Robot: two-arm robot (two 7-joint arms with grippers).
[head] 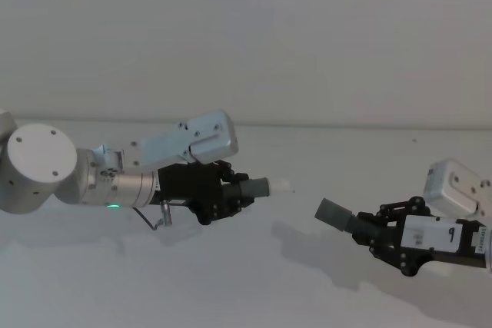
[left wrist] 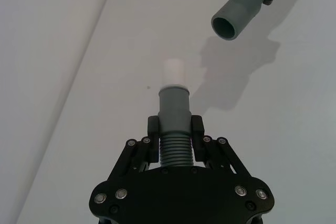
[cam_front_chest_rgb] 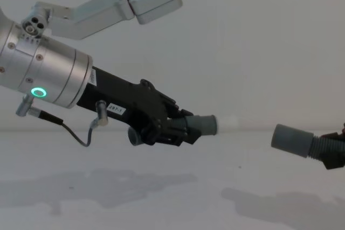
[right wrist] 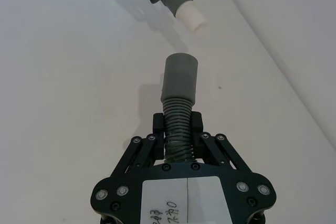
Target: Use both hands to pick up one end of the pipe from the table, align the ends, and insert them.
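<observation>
My left gripper [head: 235, 190] is shut on the ribbed hose of one pipe piece, held above the white table [head: 254, 289]. That piece's grey cuff [head: 259, 187] carries a white tip [left wrist: 174, 72] and points right. On the right side, my right gripper [head: 370, 230] is shut on the other pipe piece just behind its grey cuff [head: 333, 213]. This cuff's round opening [left wrist: 227, 27] faces the white tip. The two ends are apart, with a clear gap between them in the chest view, from the left cuff [cam_front_chest_rgb: 204, 124] to the right cuff [cam_front_chest_rgb: 291, 140]. The right cuff sits slightly lower.
A pale grey wall [head: 307, 36] rises behind the table's far edge. A thin cable loop [head: 154, 219] hangs under the left wrist. Shadows of both arms fall on the bare table below them.
</observation>
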